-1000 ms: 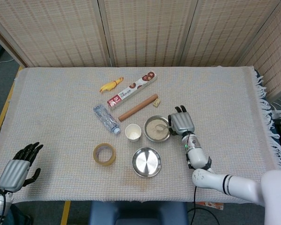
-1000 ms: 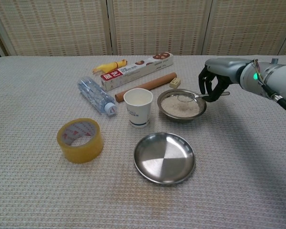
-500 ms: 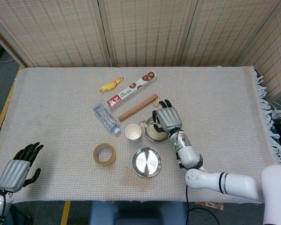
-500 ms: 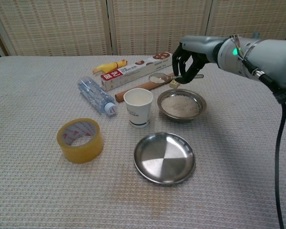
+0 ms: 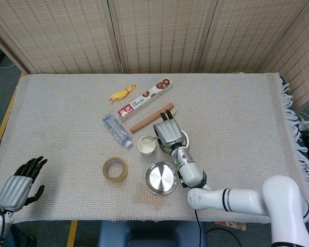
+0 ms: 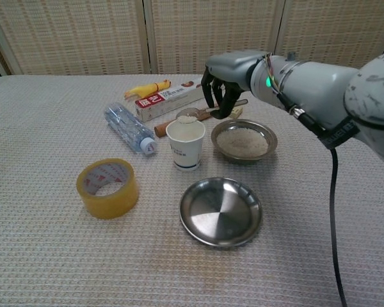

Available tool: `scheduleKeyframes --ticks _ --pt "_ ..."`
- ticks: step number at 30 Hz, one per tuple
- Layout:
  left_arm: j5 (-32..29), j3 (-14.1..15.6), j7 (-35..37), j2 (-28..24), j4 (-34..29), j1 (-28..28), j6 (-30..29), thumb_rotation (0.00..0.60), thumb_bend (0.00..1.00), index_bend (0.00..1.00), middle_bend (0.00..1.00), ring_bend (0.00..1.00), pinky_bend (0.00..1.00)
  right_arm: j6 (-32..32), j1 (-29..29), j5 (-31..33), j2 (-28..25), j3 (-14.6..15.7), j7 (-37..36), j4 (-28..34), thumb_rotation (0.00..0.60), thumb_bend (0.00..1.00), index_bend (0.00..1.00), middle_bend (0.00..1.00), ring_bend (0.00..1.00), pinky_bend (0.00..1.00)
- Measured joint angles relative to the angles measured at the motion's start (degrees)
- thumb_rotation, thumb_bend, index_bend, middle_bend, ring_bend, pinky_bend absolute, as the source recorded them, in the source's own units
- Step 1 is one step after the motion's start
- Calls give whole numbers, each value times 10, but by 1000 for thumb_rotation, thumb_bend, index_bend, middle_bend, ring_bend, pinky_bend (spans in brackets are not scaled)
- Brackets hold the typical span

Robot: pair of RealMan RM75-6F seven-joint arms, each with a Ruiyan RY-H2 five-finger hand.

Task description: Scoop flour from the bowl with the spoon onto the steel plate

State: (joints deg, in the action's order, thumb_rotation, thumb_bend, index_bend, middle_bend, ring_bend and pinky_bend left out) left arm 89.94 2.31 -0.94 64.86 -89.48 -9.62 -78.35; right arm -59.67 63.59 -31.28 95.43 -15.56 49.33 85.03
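My right hand (image 6: pixel 223 86) (image 5: pixel 167 133) grips a metal spoon (image 6: pixel 193 116) whose bowl, heaped with flour, hangs just above the white paper cup (image 6: pixel 185 143) (image 5: pixel 146 145). The steel bowl of flour (image 6: pixel 244 140) (image 5: pixel 183 138) sits to the right of the cup, partly hidden by my hand in the head view. The empty steel plate (image 6: pixel 221 212) (image 5: pixel 161 177) lies in front of them, nearer the table's front edge. My left hand (image 5: pixel 18 185) rests far off at the front left corner, fingers apart and holding nothing.
A roll of tape (image 6: pixel 107 187) sits front left. A plastic bottle (image 6: pixel 128 128), a wooden rolling pin (image 5: pixel 151 118), a long biscuit box (image 5: pixel 144 98), a yellow toy (image 5: pixel 122 93) and a small block (image 6: pixel 235 111) lie behind the cup.
My right hand lifted the loaded spoon out of the flour bowl and carried it leftward, from over the bowl to above the paper cup. The left hand stayed still.
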Motion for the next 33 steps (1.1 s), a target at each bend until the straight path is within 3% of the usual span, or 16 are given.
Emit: scheduleKeyframes --ticks 8,21,27,33 --pt "1 0 2 -2 -1 1 -3 600 448 0 0 42 162 -28 32 5 23 22 84 -14 600 403 971 591 78 0" --pt "5 3 2 -2 -1 1 -1 600 448 0 0 42 162 -146 78 -63 56 115 346 -15 600 404 970 592 78 0" --pt "5 3 2 -2 -1 1 -3 600 448 0 0 42 163 -166 74 -121 66 133 362 -20 600 403 970 592 78 0" --pt "7 4 1 -2 -1 1 -2 600 448 0 0 42 163 -172 55 -134 58 117 329 -3 600 404 969 592 78 0"
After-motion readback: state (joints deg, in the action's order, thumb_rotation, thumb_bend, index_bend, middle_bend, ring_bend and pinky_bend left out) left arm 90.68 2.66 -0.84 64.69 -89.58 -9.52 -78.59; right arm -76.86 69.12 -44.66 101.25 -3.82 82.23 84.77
